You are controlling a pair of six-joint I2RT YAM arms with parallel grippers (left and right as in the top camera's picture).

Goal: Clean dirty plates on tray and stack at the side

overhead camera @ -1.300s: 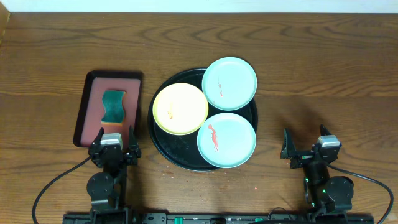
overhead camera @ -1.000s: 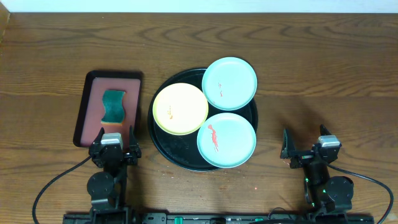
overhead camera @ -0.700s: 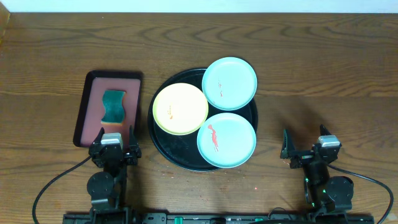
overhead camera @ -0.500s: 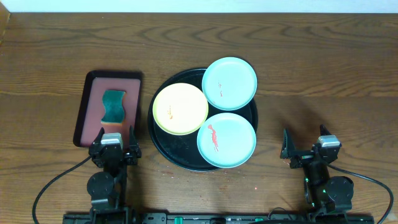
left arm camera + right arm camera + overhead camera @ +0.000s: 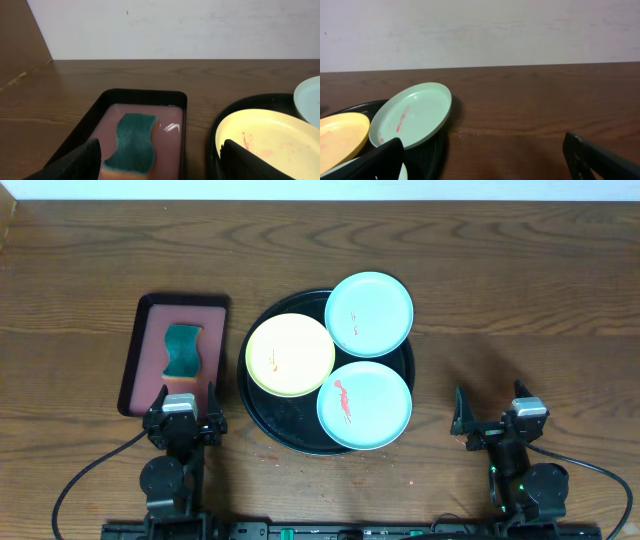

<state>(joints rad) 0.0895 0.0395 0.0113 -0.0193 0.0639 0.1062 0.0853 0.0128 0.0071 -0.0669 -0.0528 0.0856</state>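
Two grippers hover at the near edge of the brown wooden table [image 5: 520, 280], both with jaws apart and nothing between them. The left gripper [image 5: 188, 398] is just short of the dark-red rectangular tray [image 5: 150, 308], where a green wavy-edged sponge [image 5: 183, 350] lies flat. The right gripper [image 5: 488, 405] hovers over bare wood, well apart from the dishes.

Between the arms lies the large round glossy black tray [image 5: 285, 422] carrying all three plates: a small round pale-yellow plate [image 5: 290, 355] on its left, a light mint-blue plate [image 5: 369, 313] at the far right and a second mint-blue plate [image 5: 364, 405] nearest the robot. Each shows thin red-orange smears, so I judge that cleaning has not begun and nothing is stacked at the side.

The plates crowd one another, rims touching or overlapping; which lies uppermost I cannot tell. The far mint-blue plate overhangs the tray's rim and looks tilted in the right wrist view. Pressing the sponge on it could tip it off the tray. Lifting one plate may drag its neighbour, and a thin rim on a glossy surface could slip from the fingers.
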